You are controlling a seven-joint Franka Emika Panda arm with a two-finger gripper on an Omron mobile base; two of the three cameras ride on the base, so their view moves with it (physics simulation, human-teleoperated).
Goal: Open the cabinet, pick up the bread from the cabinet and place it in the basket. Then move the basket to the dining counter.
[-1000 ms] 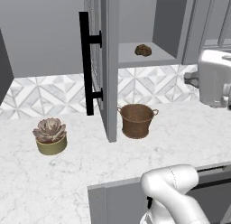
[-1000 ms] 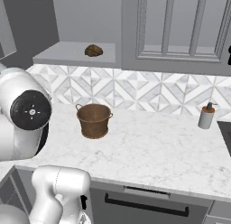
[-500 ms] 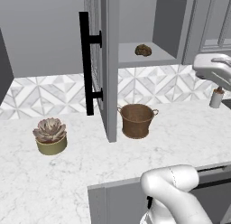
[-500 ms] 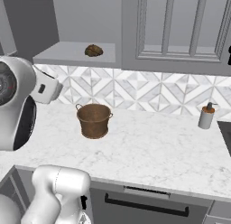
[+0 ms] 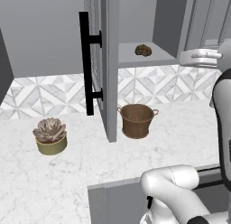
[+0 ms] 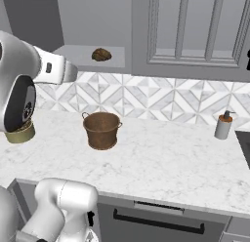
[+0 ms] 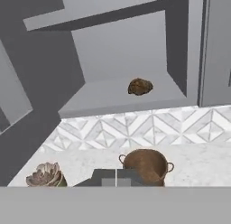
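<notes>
At the far left of the left base view, an olive pot with a pink succulent [image 5: 50, 136] stands on the white marble desk [image 5: 67, 173]. Just to its right the cabinet [image 5: 108, 65] door hangs swung wide open, edge-on to the camera, its long black bar handle [image 5: 85, 63] facing left. Inside, on the bare grey shelf [image 5: 144, 60], the bread [image 5: 143, 49] lies about the middle, a small brown lump. Below the shelf and a little to the right of the door's lower edge, the basket [image 5: 137, 120] stands upright on the desk, close to the door but apart from it, in front of the patterned tile wall [image 5: 149, 85]. At the right edge of this view the white hand of the arm reaches in at shelf height, well apart from the bread.

In the hand view the jaws [image 7: 116, 179] show at the bottom, pressed together with no gap and nothing between them. The succulent sits at lower left there, the basket just beyond the fingertips, and the bread on the shelf above it.

In the right base view, a soap dispenser [image 6: 223, 125] stands on the desk far to the right of the basket, against the tiles.
</notes>
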